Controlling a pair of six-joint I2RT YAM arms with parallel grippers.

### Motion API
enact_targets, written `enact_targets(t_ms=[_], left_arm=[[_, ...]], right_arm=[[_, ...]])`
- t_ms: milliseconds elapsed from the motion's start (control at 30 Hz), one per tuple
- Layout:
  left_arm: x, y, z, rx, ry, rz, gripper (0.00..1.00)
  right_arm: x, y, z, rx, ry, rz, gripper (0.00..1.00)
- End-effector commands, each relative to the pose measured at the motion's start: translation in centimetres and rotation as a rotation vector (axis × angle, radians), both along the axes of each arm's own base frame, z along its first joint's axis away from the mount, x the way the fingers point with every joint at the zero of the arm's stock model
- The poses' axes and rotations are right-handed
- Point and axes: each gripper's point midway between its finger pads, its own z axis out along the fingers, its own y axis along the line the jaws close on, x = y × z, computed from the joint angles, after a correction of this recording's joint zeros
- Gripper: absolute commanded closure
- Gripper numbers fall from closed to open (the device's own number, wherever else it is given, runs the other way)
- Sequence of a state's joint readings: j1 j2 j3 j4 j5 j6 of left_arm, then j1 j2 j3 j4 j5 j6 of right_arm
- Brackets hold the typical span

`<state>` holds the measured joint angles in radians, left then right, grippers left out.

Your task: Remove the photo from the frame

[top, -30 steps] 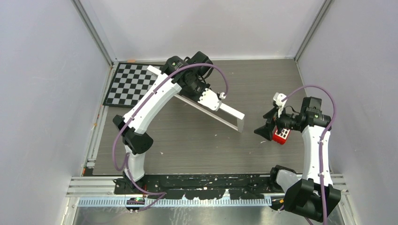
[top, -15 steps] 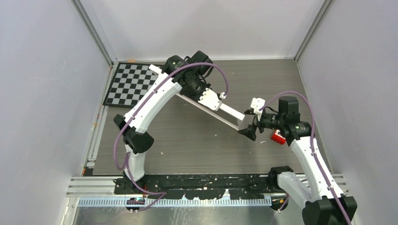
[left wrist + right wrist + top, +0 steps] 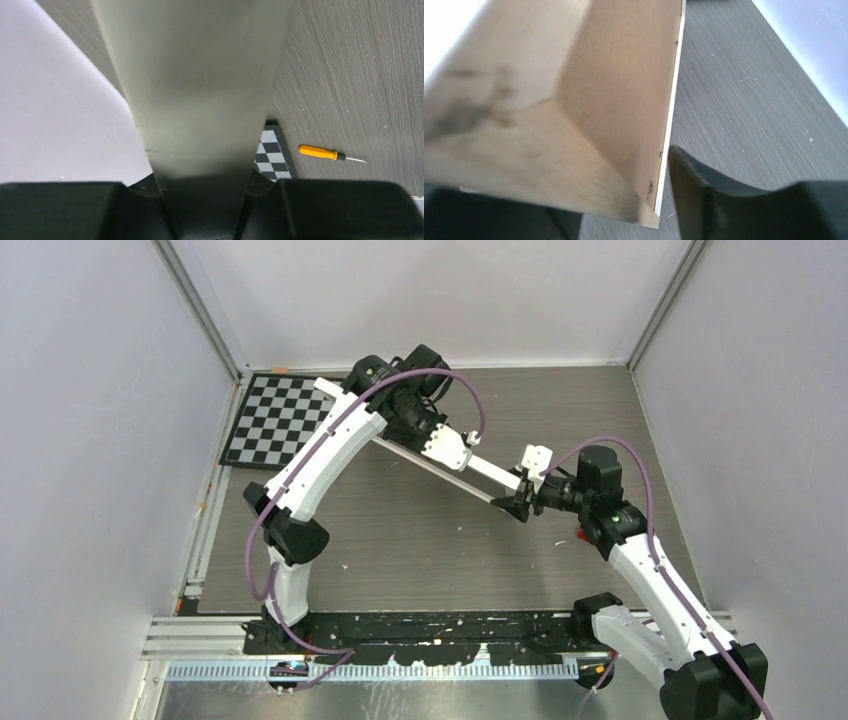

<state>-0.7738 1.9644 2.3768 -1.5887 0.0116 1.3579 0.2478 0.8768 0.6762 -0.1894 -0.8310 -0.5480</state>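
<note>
Left gripper (image 3: 207, 216) is clamped tight on the frame (image 3: 495, 475), holding it up on edge, slanted over the table (image 3: 420, 550). The right gripper (image 3: 520, 503) sits at its far corner. On the wrist cam one finger (image 3: 704, 200) is just beside the pale wood edge, the other is hidden behind the corner, so can't tell if it's actually pinching. Can't see the photo at all, only rim and brown back. Checkerboard (image 3: 275, 420) is partly under the left arm, an orange screwdriver (image 3: 322, 153) beside it.
</note>
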Motion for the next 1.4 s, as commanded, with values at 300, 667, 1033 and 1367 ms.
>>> enact_targets(t_ms=[300,667,1033,1367], left_arm=[[-4.0,1.3,-0.1,0.041,0.135,-0.016,1.0],[-0.7,-0.7,3.6,-0.19,-0.046,0.151,0.23],[6.2,-0.3,15.8,-0.823,-0.416,0.486,0.0],[7.7,1.7,15.3,-0.899,-0.372,0.648,0.0]], right_arm=[[0.7,-0.4,2.4,0.048,-0.174,-0.062,0.97],[0.4,-0.2,2.7,0.077,-0.073,-0.076,0.99],[3.0,-1.3,3.9,0.235,0.264,-0.203,0.99],[7.9,-5.1,3.6,0.495,0.656,-0.444,0.99]])
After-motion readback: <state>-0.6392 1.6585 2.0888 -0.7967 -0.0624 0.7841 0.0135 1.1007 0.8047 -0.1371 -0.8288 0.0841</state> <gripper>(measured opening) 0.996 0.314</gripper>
